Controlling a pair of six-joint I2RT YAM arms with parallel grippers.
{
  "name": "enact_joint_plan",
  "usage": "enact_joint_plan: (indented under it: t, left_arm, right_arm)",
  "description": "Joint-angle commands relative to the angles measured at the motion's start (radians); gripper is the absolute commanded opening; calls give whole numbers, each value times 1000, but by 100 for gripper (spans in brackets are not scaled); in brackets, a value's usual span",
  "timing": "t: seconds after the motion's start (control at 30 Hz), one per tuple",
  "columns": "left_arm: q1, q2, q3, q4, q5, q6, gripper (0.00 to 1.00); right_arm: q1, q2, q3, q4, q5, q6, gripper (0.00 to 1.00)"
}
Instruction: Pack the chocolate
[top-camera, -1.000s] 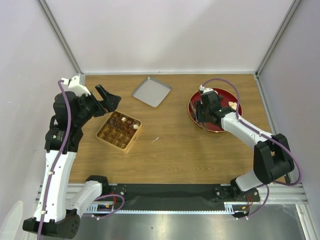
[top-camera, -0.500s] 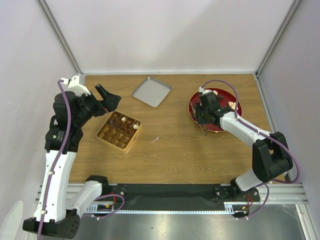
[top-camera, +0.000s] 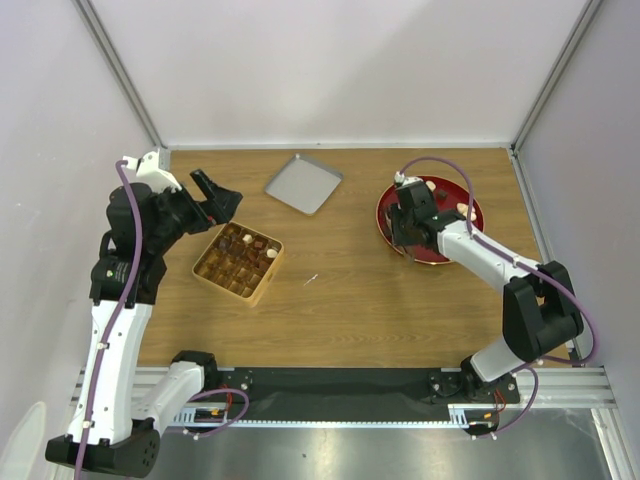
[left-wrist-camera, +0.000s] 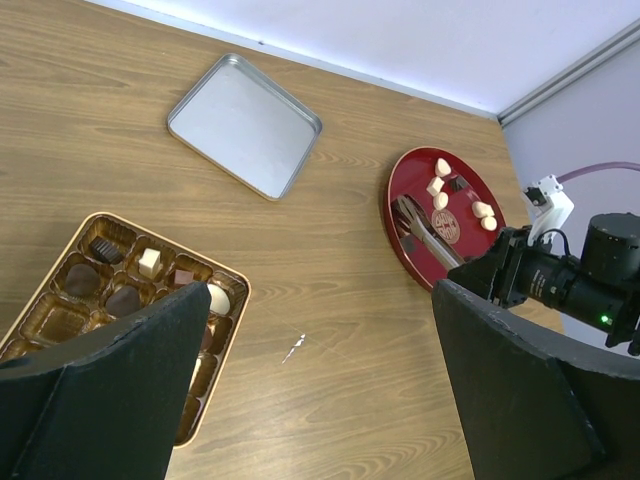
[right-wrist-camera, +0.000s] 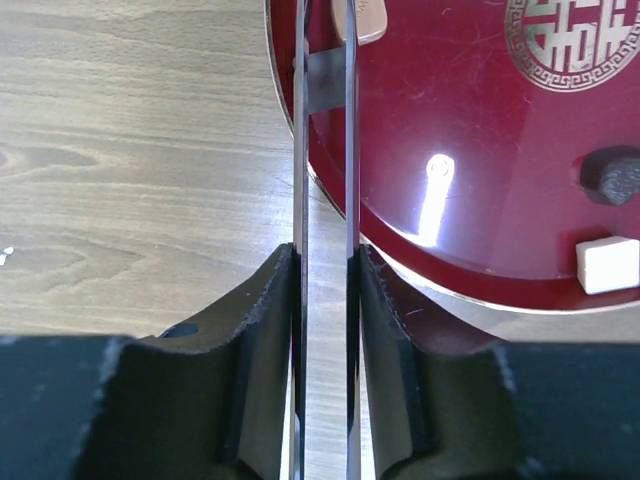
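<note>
From the right wrist: right gripper (right-wrist-camera: 325, 290) pinched tight on long thin metal tongs (right-wrist-camera: 301, 150), their far end over the rim of the round glossy red plate (right-wrist-camera: 480, 140); on the plate, one dark and one white cube of chocolate (right-wrist-camera: 607, 265). From the left wrist: left gripper (left-wrist-camera: 320, 330) spread wide above the table; more chocolate in the square tan gridded box (left-wrist-camera: 236, 300), cream pieces on the plate. Overhead, tongs too thin to make out.
</note>
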Motion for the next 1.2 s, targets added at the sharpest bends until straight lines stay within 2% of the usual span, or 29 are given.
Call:
enact_joint_plan:
  t: [0.0, 0.3, 0.4, 0.53, 0.73, 0.9, 1.17]
  left_arm:
    - [4, -8, 3, 26, 6, -2, 100]
    - [4, 6, 54, 3, -1, 2, 100]
    - [4, -2, 72, -5, -6, 5, 100]
    - [4, -18, 92, -13, 0, -2, 100]
    - [4, -32, 111, -8, 26, -24, 100]
    - [4, -40, 120, -22, 34, -18, 100]
    - [4, -46, 126, -43, 23, 8, 100]
  right_arm:
    - [6, -7, 66, -6, 48, -17, 32]
    - [107, -100, 228, -130, 112, -22, 28]
    - [186, -122, 233, -97, 80, 27, 28]
    - [340, -108, 202, 76, 57, 84, 27]
    - [528, 39, 216, 320, -33, 89, 28]
    - [639, 191, 323, 371, -95, 72, 29]
    - [693, 366, 449, 402, -119, 80, 29]
